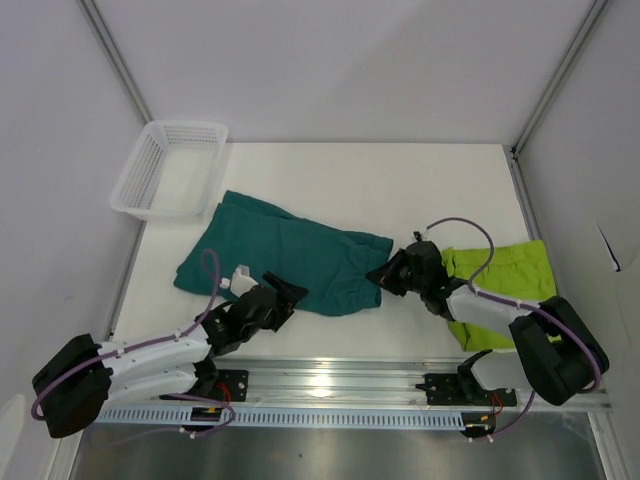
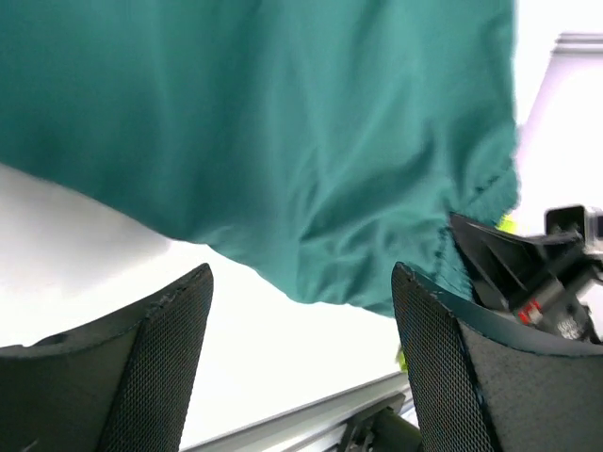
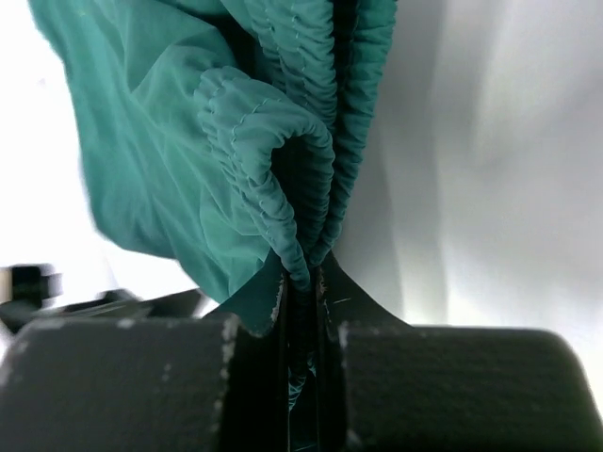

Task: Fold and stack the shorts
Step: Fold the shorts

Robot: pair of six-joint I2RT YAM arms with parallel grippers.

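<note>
The dark teal shorts (image 1: pixel 280 248) lie spread across the middle of the table, and fill the upper part of the left wrist view (image 2: pixel 283 141). My right gripper (image 1: pixel 385 272) is shut on their gathered waistband at the right edge; the bunched elastic (image 3: pixel 283 188) is pinched between its closed jaws (image 3: pixel 303 311). My left gripper (image 1: pixel 290 293) stands open just in front of the teal shorts' near hem, nothing between its fingers (image 2: pixel 301 311). The lime green shorts (image 1: pixel 500 285) lie at the right, partly under the right arm.
A white mesh basket (image 1: pixel 168 168) stands at the back left corner of the table. A metal rail (image 1: pixel 330 380) runs along the near edge. White walls enclose the table on three sides.
</note>
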